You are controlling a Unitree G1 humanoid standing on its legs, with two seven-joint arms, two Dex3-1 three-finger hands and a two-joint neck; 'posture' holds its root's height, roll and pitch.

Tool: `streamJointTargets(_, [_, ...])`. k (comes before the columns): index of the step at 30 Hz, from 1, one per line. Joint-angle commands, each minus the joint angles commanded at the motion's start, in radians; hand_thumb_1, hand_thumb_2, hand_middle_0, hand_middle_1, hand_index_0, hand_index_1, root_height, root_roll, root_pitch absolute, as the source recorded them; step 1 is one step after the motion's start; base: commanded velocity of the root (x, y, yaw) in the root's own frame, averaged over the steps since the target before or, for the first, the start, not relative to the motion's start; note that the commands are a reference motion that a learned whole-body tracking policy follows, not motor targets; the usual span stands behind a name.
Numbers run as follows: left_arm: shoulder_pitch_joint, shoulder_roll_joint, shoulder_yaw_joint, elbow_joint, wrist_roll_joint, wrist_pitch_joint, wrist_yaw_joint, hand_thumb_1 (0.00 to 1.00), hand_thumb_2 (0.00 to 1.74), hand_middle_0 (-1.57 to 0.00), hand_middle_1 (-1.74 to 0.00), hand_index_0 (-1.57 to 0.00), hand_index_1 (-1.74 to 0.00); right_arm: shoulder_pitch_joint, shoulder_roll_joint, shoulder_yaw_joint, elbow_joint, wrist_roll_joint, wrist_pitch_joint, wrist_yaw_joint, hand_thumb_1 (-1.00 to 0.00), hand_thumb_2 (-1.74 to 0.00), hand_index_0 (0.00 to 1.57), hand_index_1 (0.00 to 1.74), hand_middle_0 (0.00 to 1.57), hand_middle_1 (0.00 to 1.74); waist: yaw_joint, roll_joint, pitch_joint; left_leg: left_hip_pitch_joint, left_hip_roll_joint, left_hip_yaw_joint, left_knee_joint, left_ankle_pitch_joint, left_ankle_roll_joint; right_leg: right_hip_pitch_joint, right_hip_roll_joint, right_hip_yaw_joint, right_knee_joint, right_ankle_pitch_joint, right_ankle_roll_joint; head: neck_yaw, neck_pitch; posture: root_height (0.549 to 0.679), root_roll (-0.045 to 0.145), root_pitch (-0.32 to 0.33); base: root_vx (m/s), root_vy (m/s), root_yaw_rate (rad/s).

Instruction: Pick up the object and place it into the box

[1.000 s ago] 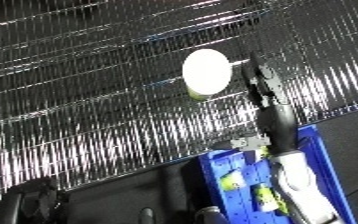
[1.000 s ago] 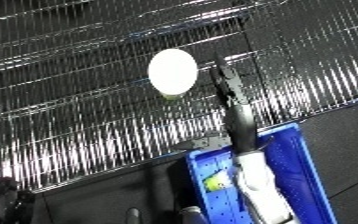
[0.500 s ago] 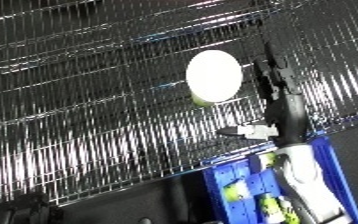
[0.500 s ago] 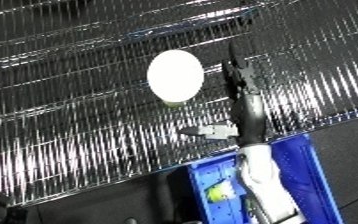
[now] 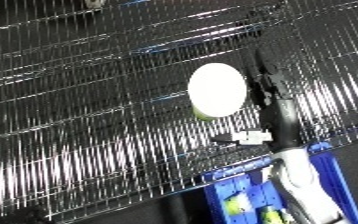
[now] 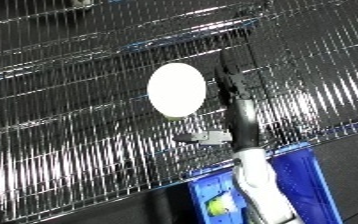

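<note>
Object point(image 6: 176, 89): pale white oval disc with a yellowish-green lower edge, seen almost face-on against the wire shelf point(image 5: 87, 125), roughly mid-frame and slightly above centre. Wire shelf fills most of both views, chrome rods running in close parallel lines, tilted across the frame, with strong glare on the lower left. Right hand point(image 6: 231, 87) reaches up from the lower right on a white and silver forearm point(image 6: 255, 185); the black hand is seen edge-on, long and slim, its fingers extended upward along the right rim of the object. Hand sits just beside the disc, at or very near its edge; actual contact cannot be told from either view. Nothing is wrapped round the object, fingers look straight rather than curled. The hand's thumb, pale with a dark tip, juts out to the left, below the object. Blue bin point(image 6: 309, 170) at the bottom right corner, below the shelf edge, partly covered by the forearm; small yellow-green items point(image 6: 216, 206) lie inside it. Object is well above the bin, not in it. Left hand shows only as a dark bit at the bottom left edge of both views.
</note>
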Motion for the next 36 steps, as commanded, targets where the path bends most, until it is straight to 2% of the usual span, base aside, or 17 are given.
streamJointTargets(6, [-0.009,-0.003,-0.013,0.003,-0.002,0.001,0.007,1.0,1.74,-1.57,-1.74,-1.57,-1.74,-0.051,-0.002,0.043,0.045,0.012,0.017,0.02,0.0,0.0,0.0,0.0,0.0,0.0,0.009,0.005,0.0,0.001,-0.004,-0.002,-0.01,0.007,-0.0004,-0.001,-0.0027,-0.001,-0.005,0.004,-0.0006,0.018,0.005,0.59,0.044,0.196,-0.012,0.005,0.031])
streamJointTargets(13, [-0.016,0.001,-0.028,0.012,-0.014,-0.006,0.004,1.0,1.74,-1.57,-1.74,-1.57,-1.74,-0.106,0.012,0.073,0.082,0.04,0.014,0.036,-0.35,-0.61,0.55,0.61,0.55,0.61,0.02,0.013,0.0,0.002,-0.01,-0.004,-0.011,0.009,-0.0005,0.001,-0.0057,-0.003,-0.006,0.004,-0.0017,0.045,0.012,0.59,0.046,0.194,-0.012,0.004,0.027])
streamJointTargets(21, [-0.014,-0.006,-0.03,0.012,-0.012,-0.013,0.001,1.0,1.74,-1.57,-1.74,-1.57,-1.74,-0.131,0.017,0.075,0.087,0.034,0.036,0.032,-0.75,-1.3,1.18,1.3,1.18,1.3,0.02,0.014,0.0,0.011,-0.011,-0.003,-0.02,0.01,0.0006,0.007,-0.0028,-0.002,-0.012,0.005,-0.0028,0.054,0.014,0.591,0.046,0.193,-0.016,0.005,-0.006])
streamJointTargets(30, [0.003,-0.005,-0.01,0.014,-0.01,-0.014,-0.02,1.0,1.74,-1.57,-1.74,-1.57,-1.74,-0.08,0.014,0.048,0.039,0.02,0.023,0.013,-0.75,-1.3,1.18,1.3,1.18,1.3,0.003,0.004,0.0,0.058,-0.008,0.0,-0.056,0.015,-0.0036,0.05,0.0034,0.004,-0.047,0.013,-0.0004,0.053,0.015,0.598,0.047,0.179,-0.017,-0.01,-0.043])
streamJointTargets(36, [0.026,-0.008,0.012,0.015,0.003,-0.027,-0.027,1.0,1.74,-1.57,-1.74,-1.57,-1.74,0.0,0.016,0.004,-0.079,-0.007,0.008,-0.003,-0.75,-1.3,1.18,1.3,1.18,1.3,-0.023,-0.01,0.0,0.099,-0.001,0.006,-0.088,0.018,-0.0091,0.089,0.0119,0.016,-0.081,0.021,0.0041,0.042,0.006,0.603,0.046,0.164,-0.019,-0.008,-0.09])
